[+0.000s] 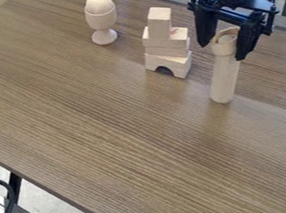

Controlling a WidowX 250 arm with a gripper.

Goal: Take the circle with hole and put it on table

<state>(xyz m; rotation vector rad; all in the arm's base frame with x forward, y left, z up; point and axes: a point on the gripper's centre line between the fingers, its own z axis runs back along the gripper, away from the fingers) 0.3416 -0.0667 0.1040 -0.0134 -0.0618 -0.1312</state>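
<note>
Brown table (103,134) lies beneath jaws spread around a tan, curved ring (226,30) atop a cylinder (225,78).

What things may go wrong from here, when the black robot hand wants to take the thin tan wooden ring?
The hand is open around the top of the tall, pale wooden column; closing low, it might grip the column instead of the ring. The column is slender, so a sideways push could topple it. The nearby stack of pale wooden blocks might fall if bumped.
</note>
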